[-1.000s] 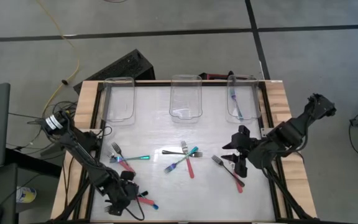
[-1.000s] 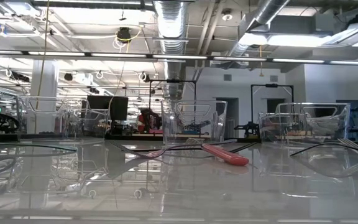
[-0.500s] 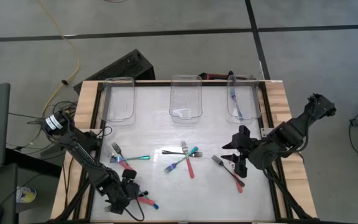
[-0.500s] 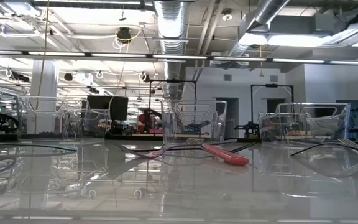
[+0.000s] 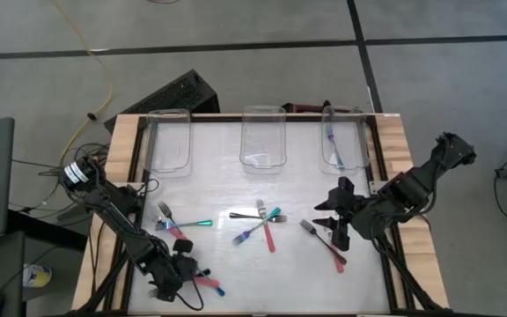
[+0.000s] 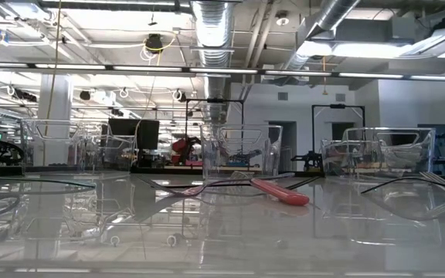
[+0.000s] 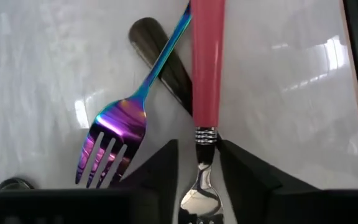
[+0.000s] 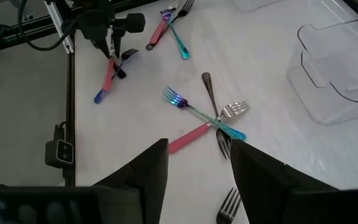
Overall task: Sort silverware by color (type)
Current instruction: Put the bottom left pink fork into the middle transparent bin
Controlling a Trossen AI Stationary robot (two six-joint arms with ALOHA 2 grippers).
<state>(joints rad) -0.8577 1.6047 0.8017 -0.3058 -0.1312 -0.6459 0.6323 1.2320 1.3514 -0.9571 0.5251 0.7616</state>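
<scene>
At the near left, a red-handled fork [image 7: 207, 62] lies on the white table beside an iridescent blue fork [image 7: 120, 134]. Both lie across a dark grey handle [image 7: 160, 56]. My left gripper [image 5: 180, 269] points steeply down over them, its fingers closed in on the red fork's metal neck. More forks lie in crossed clusters at the left [image 5: 181, 227], the middle [image 5: 262, 227] and the right [image 5: 328, 245]. My right gripper [image 5: 334, 224] hangs open above the right cluster, holding nothing. My left gripper has the red-handled fork's metal neck [image 7: 205, 155] between its two fingers [image 7: 166, 168], just below the ringed collar of the handle. The fingers come from above, slanting, and stand across the fork. The fork lies flat on the table, its handle over the dark grey handle.
Three clear bins stand along the far edge: left [image 5: 170, 141], middle [image 5: 264, 141] and right [image 5: 341, 141]. The right bin holds a blue fork [image 5: 333, 139]. Wooden rails [image 5: 121, 150] border the table's sides. Bare table lies between the bins and the fork clusters.
My left arm has tipped a little further down over the near-left forks; a dark part of it has come into the low view at the left edge. The forks lie where they were. My right arm has kept still.
</scene>
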